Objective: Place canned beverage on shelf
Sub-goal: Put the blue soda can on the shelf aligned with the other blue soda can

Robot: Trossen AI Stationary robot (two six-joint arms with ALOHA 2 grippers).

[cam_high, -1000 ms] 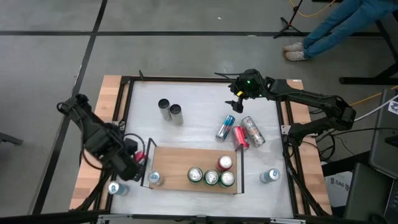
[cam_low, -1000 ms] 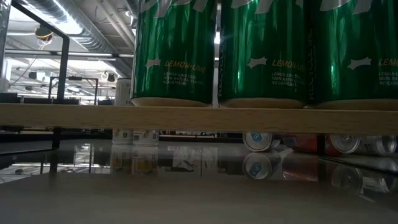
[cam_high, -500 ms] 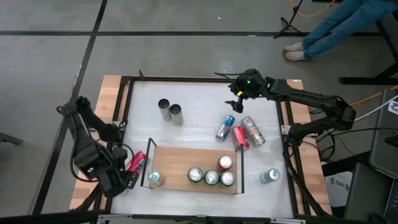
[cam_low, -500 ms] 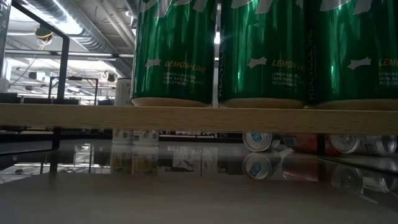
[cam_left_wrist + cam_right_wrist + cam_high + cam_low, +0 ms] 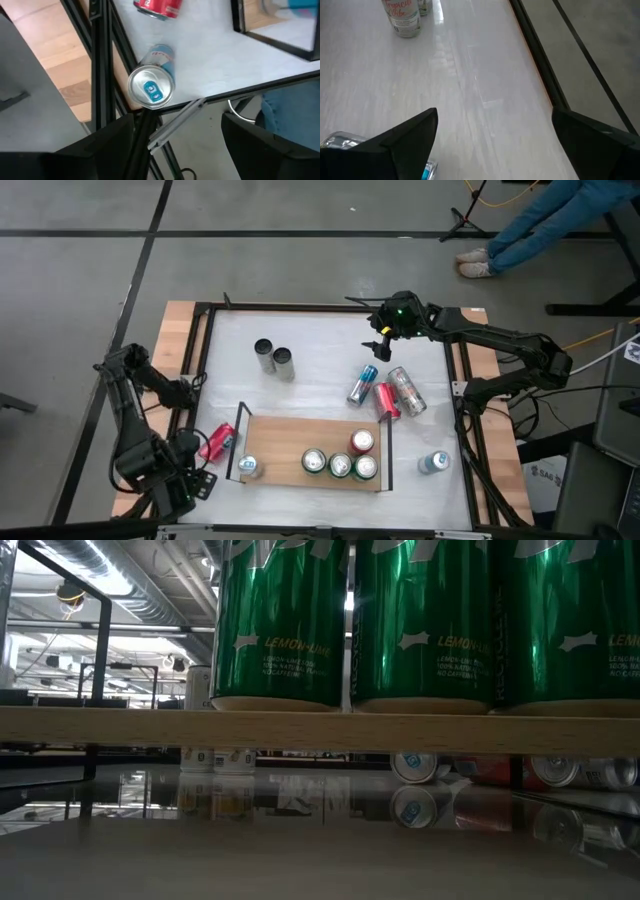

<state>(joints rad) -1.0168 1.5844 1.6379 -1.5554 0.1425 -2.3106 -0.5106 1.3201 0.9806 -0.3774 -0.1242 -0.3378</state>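
High view: left gripper has pulled back from red can to near-left corner, fingers spread, empty. Red can now lies on surface just left of shelf, not on it; placement not done. Right gripper waits far side, fingers spread.

Low view: green cans upright on shelf.

Left wrist view: blue can at surface edge, likely next pick.

Right wrist view: pale can upright on bare surface.

In the low view, the three green cans are cut off by the top edge, and the shelf board partly hides the cans behind. In the left wrist view, the red can is cut at the top edge.
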